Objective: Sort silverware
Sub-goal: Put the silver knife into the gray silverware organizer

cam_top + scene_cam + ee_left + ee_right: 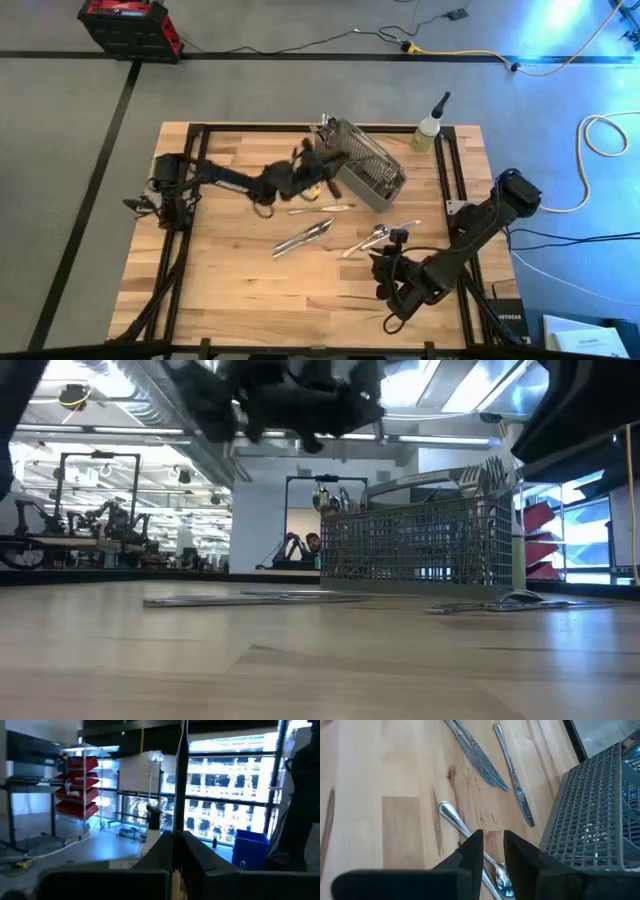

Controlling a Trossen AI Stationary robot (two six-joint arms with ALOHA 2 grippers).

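Observation:
My left gripper [318, 160] hangs high over the table beside the left end of the gray mesh basket [365, 165], shut on one slim piece of silverware [182, 780]. Forks [482, 472] stick up out of the basket. Knives [308, 237] and spoons [376, 237] lie flat on the wood in front of the basket. My right gripper [493, 854] hovers low over a spoon [451, 816], its fingers a little open on either side of the spoon's neck. Whether they touch it I cannot tell. My left gripper pinches the slim silver piece between its two shut fingers [161, 851]. The piece stands upright, crosswise to the fingers. It is lifted clear of the table and the basket. Which kind of piece it is cannot be seen.
A single knife [322, 208] lies close to the basket's near wall. A small squeeze bottle [430, 128] stands at the table's far right corner. Black frame rails [448, 170] run along the table's sides. Bare wood lies at the near left [220, 290].

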